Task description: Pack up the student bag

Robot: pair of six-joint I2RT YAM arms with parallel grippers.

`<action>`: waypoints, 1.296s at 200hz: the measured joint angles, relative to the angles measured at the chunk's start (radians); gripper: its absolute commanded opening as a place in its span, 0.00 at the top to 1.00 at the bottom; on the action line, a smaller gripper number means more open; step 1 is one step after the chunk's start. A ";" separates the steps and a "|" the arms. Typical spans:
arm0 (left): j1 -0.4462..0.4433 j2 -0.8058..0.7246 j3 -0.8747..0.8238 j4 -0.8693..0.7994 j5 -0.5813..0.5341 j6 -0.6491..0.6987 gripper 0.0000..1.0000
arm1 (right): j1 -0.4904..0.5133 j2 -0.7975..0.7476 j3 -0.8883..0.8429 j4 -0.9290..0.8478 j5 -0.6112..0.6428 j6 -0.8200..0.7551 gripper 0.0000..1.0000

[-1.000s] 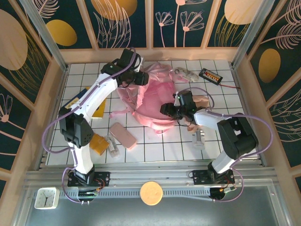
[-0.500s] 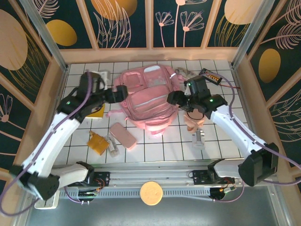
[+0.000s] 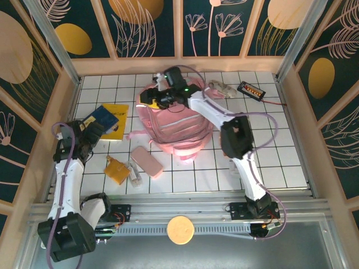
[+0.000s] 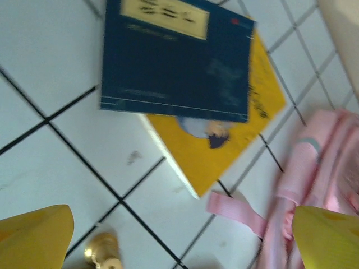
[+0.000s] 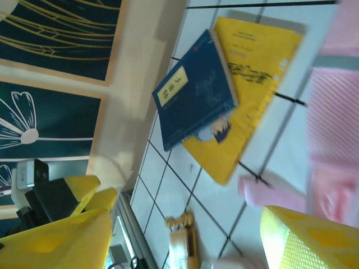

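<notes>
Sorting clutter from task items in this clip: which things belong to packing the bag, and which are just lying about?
Job, likely: student bag, blue book, yellow book, pink pencil case.
Probably just lying about: black device, wooden disc.

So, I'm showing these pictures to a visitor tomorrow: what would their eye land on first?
The big pink student bag lying flat at the middle back of the tiled table catches the eye first, with the right arm stretched across its top. Next comes the dark blue book lying on a yellow book, just left of the bag.
</notes>
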 measured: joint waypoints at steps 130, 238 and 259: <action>0.264 0.311 -0.132 0.408 0.222 0.042 0.01 | 0.039 0.182 -0.072 0.259 -0.159 0.113 0.28; 0.311 0.550 -0.094 0.549 0.424 0.121 0.05 | -0.020 -0.084 -0.424 0.447 -0.169 0.142 0.28; 0.320 0.570 -0.084 0.545 0.444 0.122 0.07 | -0.025 -0.108 -0.464 0.455 -0.168 0.141 0.28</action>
